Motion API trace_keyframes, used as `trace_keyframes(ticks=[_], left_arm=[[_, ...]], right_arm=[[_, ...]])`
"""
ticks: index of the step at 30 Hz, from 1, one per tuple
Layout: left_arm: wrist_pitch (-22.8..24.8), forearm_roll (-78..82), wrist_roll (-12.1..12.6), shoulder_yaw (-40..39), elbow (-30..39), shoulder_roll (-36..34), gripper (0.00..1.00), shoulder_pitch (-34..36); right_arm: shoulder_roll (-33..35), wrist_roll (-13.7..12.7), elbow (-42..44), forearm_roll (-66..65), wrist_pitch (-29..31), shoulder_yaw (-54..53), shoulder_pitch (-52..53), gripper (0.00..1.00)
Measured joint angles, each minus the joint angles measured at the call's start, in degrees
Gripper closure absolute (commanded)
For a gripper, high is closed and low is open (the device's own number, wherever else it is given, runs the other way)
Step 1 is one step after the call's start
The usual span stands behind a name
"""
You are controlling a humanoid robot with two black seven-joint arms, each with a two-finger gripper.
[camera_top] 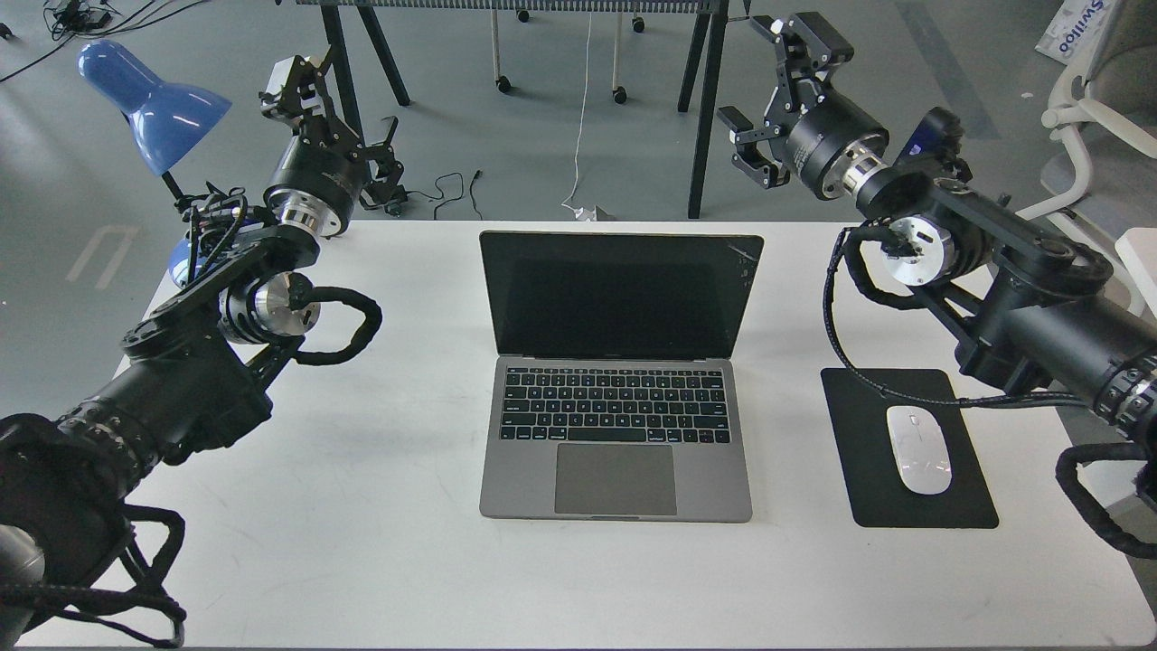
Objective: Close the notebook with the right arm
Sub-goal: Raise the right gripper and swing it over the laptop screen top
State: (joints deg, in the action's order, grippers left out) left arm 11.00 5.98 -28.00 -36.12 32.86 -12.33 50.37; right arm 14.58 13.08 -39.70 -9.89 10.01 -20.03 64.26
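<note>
The notebook [617,434] lies open in the middle of the white table [380,542]. Its dark screen [619,294] stands upright, with a crack in the upper right corner. My right arm [994,271] comes in from the right. Its right gripper [766,90] is open and empty, and hangs beyond the table's back edge, above and just right of the screen's top right corner, clear of it. My left gripper [339,113] is open and empty, beyond the table's back left, far from the notebook.
A black mouse pad [908,448] with a white mouse [918,449] lies right of the notebook, under my right arm. A blue desk lamp [149,104] stands at the back left. Dark table legs [700,108] stand behind the table, and a white chair [1085,117] is at the far right.
</note>
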Motion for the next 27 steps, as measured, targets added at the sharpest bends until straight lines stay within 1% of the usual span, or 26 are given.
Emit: trace_keyframes(ticks=[3,8,15,21,27], left_arm=[[0.00,0.00,0.00,0.00,-0.03,0.01,0.00,0.00],[0.00,-0.06,0.00,-0.03,-0.02,0.02,0.00,0.00],[0.00,-0.08,0.00,-0.07,-0.02,0.02,0.00,0.00],[-0.01,-0.09,0.00,-0.07,-0.03,0.01,0.00,0.00],[-0.01,-0.09,0.00,-0.07,-0.04,-0.03,0.00,0.00]], right_arm=[[-2.15,-0.58,3.75,-1.41,-0.16,6.30,3.58,0.00],[-6.63,-0.69,9.76,-3.66,0.24,14.84,6.37,0.00],[-13.45,-0.69,17.46,-4.79,0.34,19.87,6.60,0.00],[-14.55,-0.69,18.41,-4.82,1.08,20.66,6.39,0.00],[-14.58,-0.67,18.26,-4.84,4.18,22.52,6.21,0.00]])
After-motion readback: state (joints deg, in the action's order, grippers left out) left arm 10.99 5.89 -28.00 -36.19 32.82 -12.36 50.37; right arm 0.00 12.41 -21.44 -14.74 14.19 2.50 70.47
